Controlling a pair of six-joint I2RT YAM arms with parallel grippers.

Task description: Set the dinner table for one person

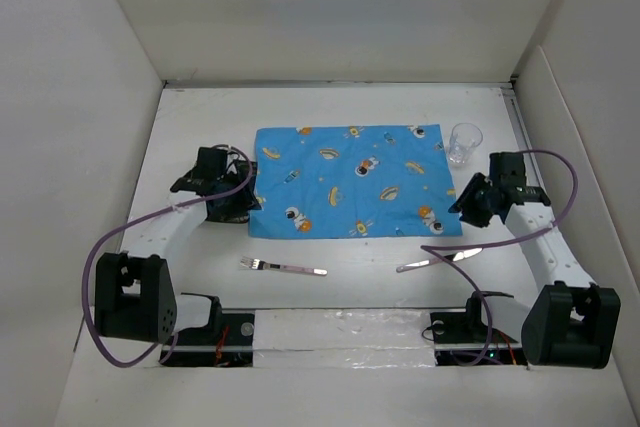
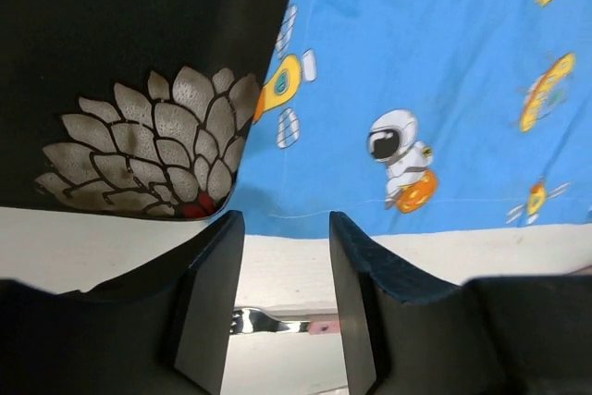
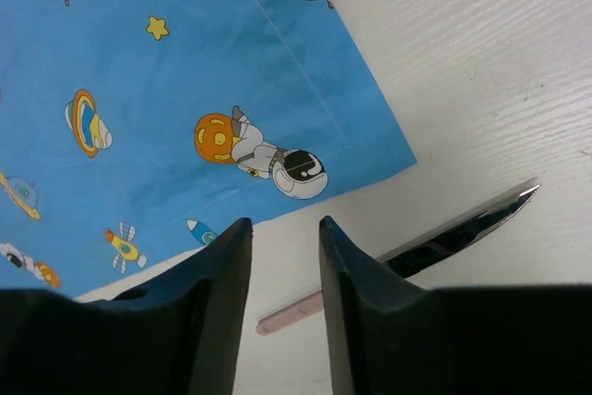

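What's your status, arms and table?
Jaws open, empty: left gripper, right gripper. On dinner table: placemat flat, fork and knife nearside off it, glass by far right corner. Dark flower-patterned item at placemat's left edge.

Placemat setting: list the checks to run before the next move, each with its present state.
1. Placemat spread flat: ok.
2. Left hand open and empty: ok.
3. Right hand open and empty: ok.
4. Fork and knife lying free on the table, off the placemat: ok.
5. Glass upright beside the placemat's far right corner: ok.
6. Dark patterned thing at the placemat's left edge, what it is: cannot tell.
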